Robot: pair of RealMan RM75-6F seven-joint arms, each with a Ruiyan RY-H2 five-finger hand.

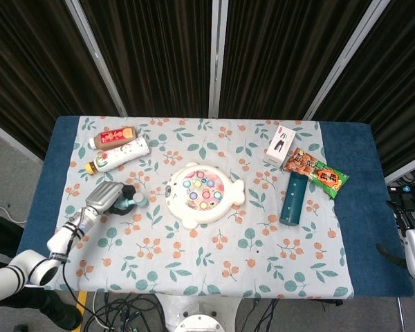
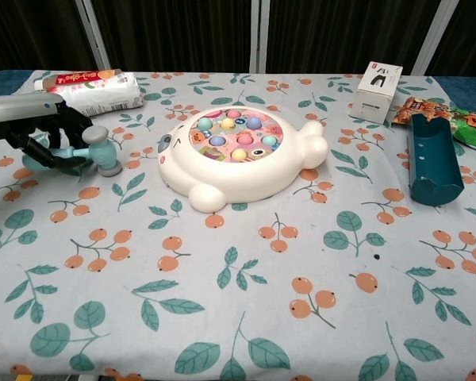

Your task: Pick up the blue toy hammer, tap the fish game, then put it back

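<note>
The counter (image 1: 363,228) is covered w/ a pale cloth printed in green leaves and orange berries, laid over a dark blue layer that shows at both ends. Behind it hang dark pleated curtains split by pale metal posts; grey floor w/ a yellow line shows at far left in the head view, and a tangle of cables lies below the counter's front edge.

The left robot hand (image 1: 105,197) (image 2: 33,131) is low at the counter's left side, fingers wrapped round the handle of the blue toy hammer (image 1: 133,202) (image 2: 95,151). The hammer's head is at or just above the cloth (can't tell which), well left of the fish game (image 1: 202,194) (image 2: 236,155) and apart from it. The fish game sits mid-counter, white body w/ coloured pegs on top.

The right robot hand shows at the far right edge of the head view.

Back left: two bottles (image 1: 115,146) (image 2: 86,87) lying on their sides. Right side: a small white box (image 1: 281,144) (image 2: 377,91), a snack packet (image 1: 317,171) (image 2: 452,115) and a dark teal holder (image 1: 292,199) (image 2: 430,159) lying just beside the packet.
</note>
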